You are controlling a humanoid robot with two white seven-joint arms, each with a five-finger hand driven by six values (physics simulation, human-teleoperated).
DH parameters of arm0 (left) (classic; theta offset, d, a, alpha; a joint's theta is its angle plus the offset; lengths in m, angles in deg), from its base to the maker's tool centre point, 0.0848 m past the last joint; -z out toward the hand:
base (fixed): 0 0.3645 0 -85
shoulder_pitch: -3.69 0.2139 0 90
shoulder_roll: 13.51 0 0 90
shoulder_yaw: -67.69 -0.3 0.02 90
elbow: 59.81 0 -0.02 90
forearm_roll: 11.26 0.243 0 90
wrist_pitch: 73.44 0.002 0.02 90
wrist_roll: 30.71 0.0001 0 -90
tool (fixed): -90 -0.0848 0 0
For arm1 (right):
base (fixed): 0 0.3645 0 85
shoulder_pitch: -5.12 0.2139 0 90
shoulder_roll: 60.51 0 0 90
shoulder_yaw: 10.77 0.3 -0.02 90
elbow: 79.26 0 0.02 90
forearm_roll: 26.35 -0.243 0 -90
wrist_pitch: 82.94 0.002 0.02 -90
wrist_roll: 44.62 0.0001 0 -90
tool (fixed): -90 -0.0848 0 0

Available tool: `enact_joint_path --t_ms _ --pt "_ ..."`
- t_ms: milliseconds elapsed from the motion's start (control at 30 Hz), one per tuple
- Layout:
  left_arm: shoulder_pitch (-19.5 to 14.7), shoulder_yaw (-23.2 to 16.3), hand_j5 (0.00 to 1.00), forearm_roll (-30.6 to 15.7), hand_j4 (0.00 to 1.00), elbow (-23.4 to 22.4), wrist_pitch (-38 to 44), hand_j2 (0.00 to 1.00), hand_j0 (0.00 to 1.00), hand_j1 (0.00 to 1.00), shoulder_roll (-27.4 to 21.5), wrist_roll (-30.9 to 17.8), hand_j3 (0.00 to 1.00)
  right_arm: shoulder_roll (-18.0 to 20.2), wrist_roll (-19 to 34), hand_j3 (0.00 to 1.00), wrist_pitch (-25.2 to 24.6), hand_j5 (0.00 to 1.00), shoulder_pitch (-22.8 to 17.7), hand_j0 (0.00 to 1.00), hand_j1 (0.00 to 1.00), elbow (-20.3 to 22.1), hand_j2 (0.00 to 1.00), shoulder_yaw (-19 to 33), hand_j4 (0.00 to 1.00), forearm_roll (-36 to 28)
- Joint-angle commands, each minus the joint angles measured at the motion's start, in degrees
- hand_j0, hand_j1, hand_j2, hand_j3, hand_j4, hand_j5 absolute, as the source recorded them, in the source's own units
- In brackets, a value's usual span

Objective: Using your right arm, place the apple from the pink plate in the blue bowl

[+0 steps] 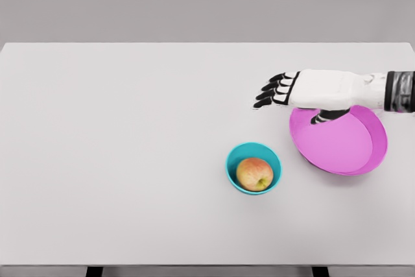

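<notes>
Apple inside blue bowl; pink plate empty; right robot hand released, above plate's far rim.

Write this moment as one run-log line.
right hand: open, above pink plate's far rim | round red-yellow apple: in small blue bowl | round pink plate: holds nothing | left arm: out of view

The right hand covers the far rim of the pink plate beneath it. Its arm is cut off at the picture's right edge beyond the wrist.
</notes>
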Motion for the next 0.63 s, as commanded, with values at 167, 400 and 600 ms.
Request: enact_joint_path --t_ms 167,400,600 --pt "0.0 0.0 1.00 -0.1 1.00 0.0 0.0 1.00 1.00 1.00 0.0 0.0 1.00 -2.6 0.0 1.00 -0.1 1.00 -10.4 1.00 1.00 -10.3 1.00 15.7 1.00 -0.3" --pt "0.0 0.0 1.00 -0.1 1.00 0.0 0.0 1.00 1.00 1.00 0.0 0.0 1.00 -7.8 0.0 1.00 -0.1 1.00 -17.5 1.00 1.00 -10.6 1.00 27.0 1.00 0.4" --pt "0.0 0.0 1.00 0.0 1.00 0.0 0.0 1.00 1.00 1.00 0.0 0.0 1.00 -7.8 0.0 1.00 -0.1 1.00 -18.6 1.00 1.00 -10.6 1.00 27.0 1.00 0.5"
